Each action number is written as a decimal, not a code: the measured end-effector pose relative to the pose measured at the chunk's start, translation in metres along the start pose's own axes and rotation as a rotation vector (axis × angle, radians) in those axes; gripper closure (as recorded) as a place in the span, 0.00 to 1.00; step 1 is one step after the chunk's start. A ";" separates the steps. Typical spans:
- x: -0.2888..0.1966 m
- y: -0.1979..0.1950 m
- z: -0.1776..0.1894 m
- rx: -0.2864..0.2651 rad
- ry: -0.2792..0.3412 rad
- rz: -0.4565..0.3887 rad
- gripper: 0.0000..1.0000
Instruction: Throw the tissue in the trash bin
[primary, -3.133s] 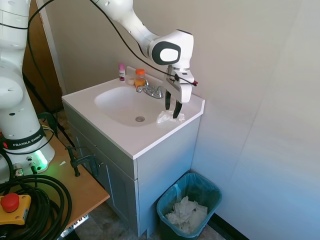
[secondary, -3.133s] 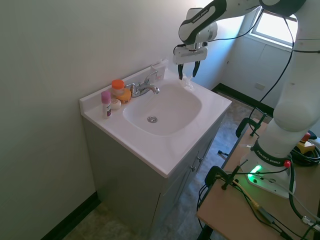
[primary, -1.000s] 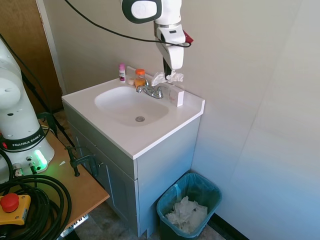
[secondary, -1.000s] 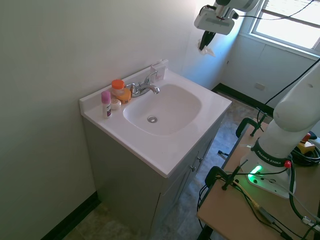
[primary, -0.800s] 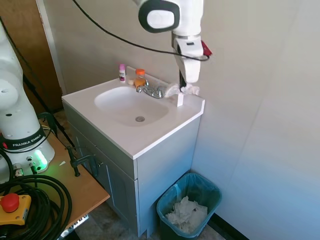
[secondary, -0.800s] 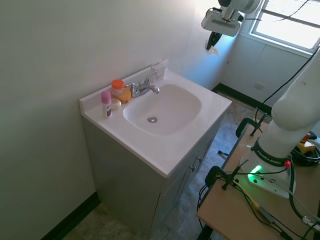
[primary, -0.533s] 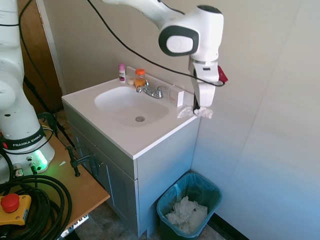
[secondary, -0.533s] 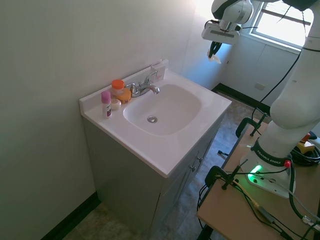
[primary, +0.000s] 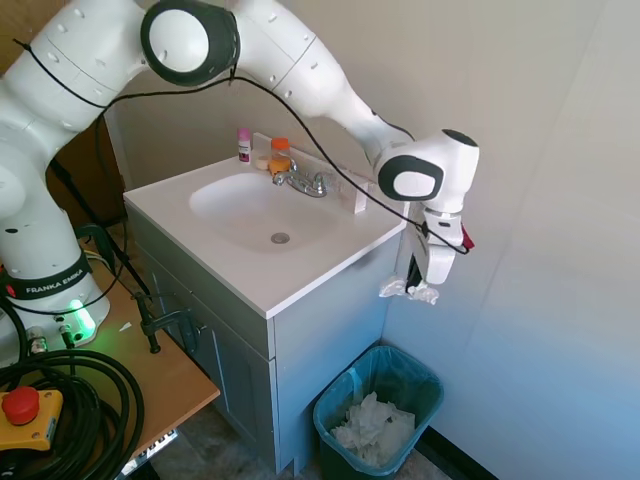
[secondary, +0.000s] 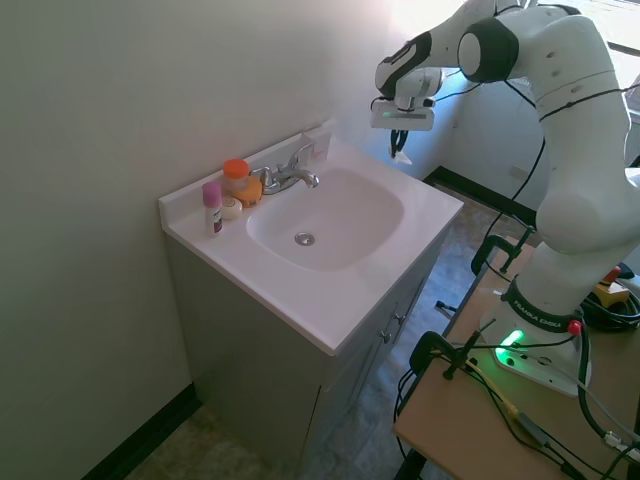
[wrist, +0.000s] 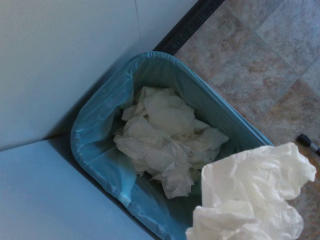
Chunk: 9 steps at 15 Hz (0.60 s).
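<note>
The white arm's two-finger gripper hangs in the air off the right end of the vanity, its fingers pinched on the small crumpled white tissue wad, which dangles below them and above the floor. The teal-green rectangular plastic trash bin with its thin clear liner stands on the floor beneath, in the corner between the grey cabinet and the wall, already holding a heap of white crumpled paper. The chief risk, as I judge it, is a miss: the wad is light and ragged, so it may drift as it falls, or cling to a finger when the grip opens, and the first exterior view puts it to the right of the bin's middle. The wrist view supports that worry, showing the tissue over the rim on one side of the bin and partly over the tiled floor. The second exterior view shows the gripper beyond the far edge of the white sink top, but the bin is hidden there behind the vanity.
</note>
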<state>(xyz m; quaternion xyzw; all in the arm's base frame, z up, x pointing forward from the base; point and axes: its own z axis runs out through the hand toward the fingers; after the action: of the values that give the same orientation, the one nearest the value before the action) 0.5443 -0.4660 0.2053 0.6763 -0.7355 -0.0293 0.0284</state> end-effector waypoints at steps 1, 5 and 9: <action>0.002 -0.001 0.000 -0.007 -0.005 0.001 0.00; 0.003 -0.007 0.006 -0.028 -0.020 -0.007 0.00; -0.002 -0.009 0.002 -0.036 -0.032 -0.032 0.00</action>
<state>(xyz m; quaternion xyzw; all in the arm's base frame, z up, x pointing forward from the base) 0.5536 -0.4649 0.2026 0.6868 -0.7243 -0.0537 0.0282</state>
